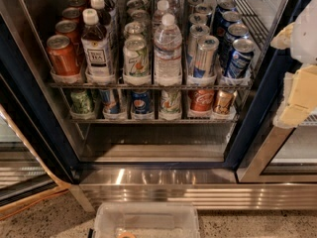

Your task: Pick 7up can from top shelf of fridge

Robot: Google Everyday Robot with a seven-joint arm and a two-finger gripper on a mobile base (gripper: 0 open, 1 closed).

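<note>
Cream hand (pixel 287 76), fingers (pixel 297 100) apart, hangs at the fridge's (pixel 29 108) right, away from the 7up can (pixel 136 56).

At the right edge of the view, the gripper (pixel 297 99) is built of blocky cream-yellow pieces with squared edges. Above them sits a paler whitish housing (pixel 308 31) with a rounded tan pad.

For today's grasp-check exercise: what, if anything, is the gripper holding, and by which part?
Nothing visible. The gripper hangs at the right edge, outside the fridge; the 7up can stands on the top shelf, apart from it.
</note>
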